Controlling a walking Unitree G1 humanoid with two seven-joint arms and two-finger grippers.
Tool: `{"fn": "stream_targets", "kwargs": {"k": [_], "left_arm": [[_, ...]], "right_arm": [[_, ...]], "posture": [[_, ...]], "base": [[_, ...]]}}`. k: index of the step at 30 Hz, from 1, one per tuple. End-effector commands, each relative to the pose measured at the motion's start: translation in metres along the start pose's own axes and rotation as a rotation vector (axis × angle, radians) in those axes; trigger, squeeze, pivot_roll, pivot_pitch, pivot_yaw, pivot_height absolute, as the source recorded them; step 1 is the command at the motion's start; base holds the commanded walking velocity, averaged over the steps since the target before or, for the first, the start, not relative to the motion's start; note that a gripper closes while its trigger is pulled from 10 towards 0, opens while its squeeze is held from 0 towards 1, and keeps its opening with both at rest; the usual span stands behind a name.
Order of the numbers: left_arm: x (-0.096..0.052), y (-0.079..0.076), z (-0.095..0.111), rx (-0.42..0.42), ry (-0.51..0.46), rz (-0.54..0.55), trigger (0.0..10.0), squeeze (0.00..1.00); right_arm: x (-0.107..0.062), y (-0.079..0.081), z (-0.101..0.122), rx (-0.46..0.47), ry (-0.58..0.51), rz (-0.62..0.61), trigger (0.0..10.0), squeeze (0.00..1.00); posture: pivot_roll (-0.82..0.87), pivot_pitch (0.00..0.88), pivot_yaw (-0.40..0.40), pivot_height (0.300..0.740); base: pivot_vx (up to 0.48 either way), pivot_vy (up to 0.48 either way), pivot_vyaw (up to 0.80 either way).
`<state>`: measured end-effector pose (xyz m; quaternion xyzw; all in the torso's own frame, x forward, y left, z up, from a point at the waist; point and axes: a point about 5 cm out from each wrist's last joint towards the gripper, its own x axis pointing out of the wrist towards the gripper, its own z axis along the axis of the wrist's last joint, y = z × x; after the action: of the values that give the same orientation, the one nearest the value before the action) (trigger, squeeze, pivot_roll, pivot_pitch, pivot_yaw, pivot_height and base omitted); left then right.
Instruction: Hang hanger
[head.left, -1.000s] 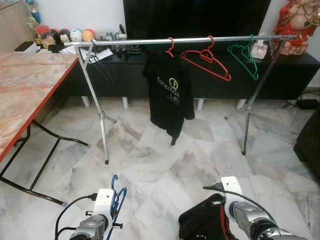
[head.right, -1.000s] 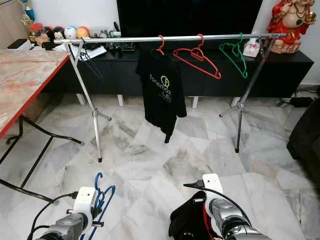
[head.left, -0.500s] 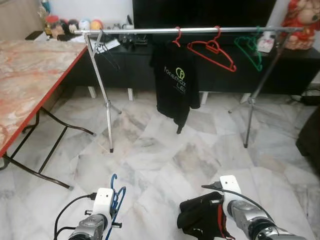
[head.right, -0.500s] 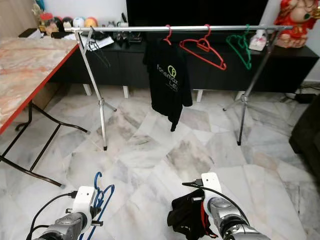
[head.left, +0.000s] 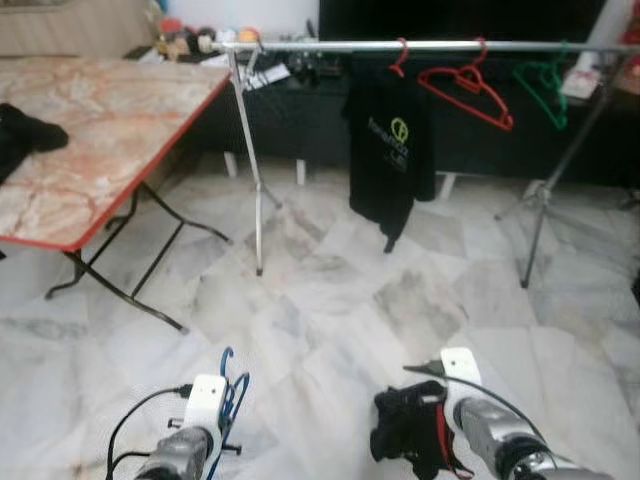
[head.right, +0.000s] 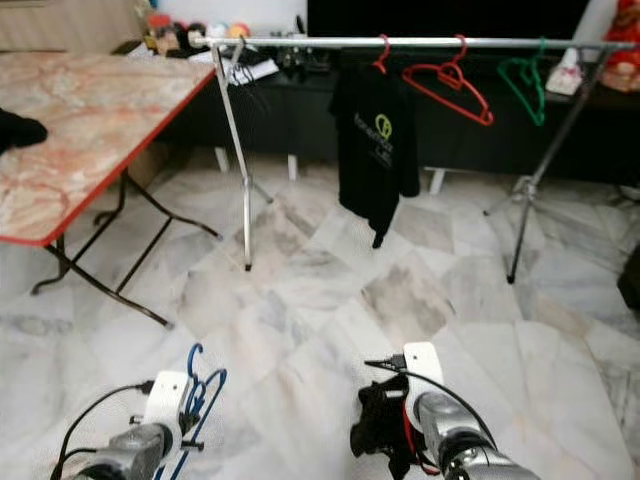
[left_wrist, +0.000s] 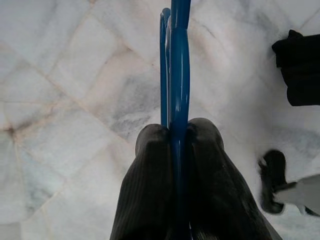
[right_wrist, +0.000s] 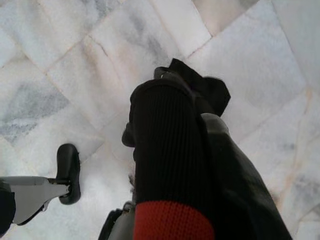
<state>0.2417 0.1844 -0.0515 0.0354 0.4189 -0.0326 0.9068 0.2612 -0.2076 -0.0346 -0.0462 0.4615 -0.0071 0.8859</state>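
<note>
At the bottom left of the head views, the left pincer (head.left: 205, 425) is clamped on a blue hanger (head.left: 232, 395); in the left wrist view its two black fingers (left_wrist: 150, 185) press from both sides against the blue hanger's thin bar, which runs straight up between them over the marble floor (head.left: 320, 310). At the bottom centre-right, the right pincer (head.left: 440, 420) is closed on a bundle of black cloth (head.left: 400, 435) with a red band showing in it; the right wrist view has that cloth held between the fingers, the right-hand one plainly in view beside it.

Across the top of the frame runs a metal clothes rail (head.left: 420, 46) on thin legs. On it hang a black shirt (head.left: 390, 150) with a pale logo, on a red hook, then a bare red hanger (head.left: 468, 90) just to its right, and a green hanger (head.left: 545, 85) further right, apart from the red one. A dark hanger (head.right: 240, 72) sits at the rail's left end. Behind the rail is a low black cabinet (head.right: 290, 120).

At the upper left stands a counter (head.left: 100, 130) with a marble-patterned top and red edge; a dark item (head.left: 25, 130) lies at its left edge.
</note>
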Motion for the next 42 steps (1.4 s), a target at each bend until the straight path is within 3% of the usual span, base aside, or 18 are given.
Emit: {"fn": "stream_targets", "kwargs": {"k": [1,10,31,34,37,42], "left_arm": [[0.000,-0.003,-0.003,-0.005,0.015,-0.008,10.0,0.00],[0.000,-0.003,-0.003,0.001,0.020,-0.006,10.0,0.00],[0.001,-0.002,-0.001,0.013,0.024,0.026,10.0,0.00],[0.001,-0.001,0.002,0.011,0.000,0.045,10.0,0.00],[0.000,-0.001,0.006,-0.071,-0.081,0.088,10.0,0.00],[-0.001,-0.001,0.013,-0.114,-0.169,0.085,10.0,0.00]], "right_arm": [[-0.001,-0.005,0.000,0.017,-0.006,-0.015,10.0,0.00],[-0.001,-0.005,0.001,0.019,-0.009,-0.021,10.0,0.00],[-0.001,-0.007,0.004,0.020,-0.028,-0.021,10.0,0.00],[-0.001,-0.007,0.006,0.032,-0.055,-0.028,10.0,0.00],[-0.002,-0.009,0.012,0.107,-0.161,-0.069,10.0,0.00],[-0.004,-0.011,0.020,0.145,-0.267,-0.103,10.0,0.00]], "posture": [[-0.12,0.000,0.017,0.740],[-0.13,0.000,0.018,0.740],[-0.12,0.000,0.012,0.740],[-0.13,0.000,0.015,0.740],[-0.12,0.000,0.012,0.740],[-0.12,0.000,0.018,0.740]], "base": [[-0.319,0.000,0.00],[-0.318,0.000,0.00],[0.000,0.000,0.00],[0.000,0.000,0.00],[0.000,0.000,0.00],[0.000,0.000,0.00]]}}
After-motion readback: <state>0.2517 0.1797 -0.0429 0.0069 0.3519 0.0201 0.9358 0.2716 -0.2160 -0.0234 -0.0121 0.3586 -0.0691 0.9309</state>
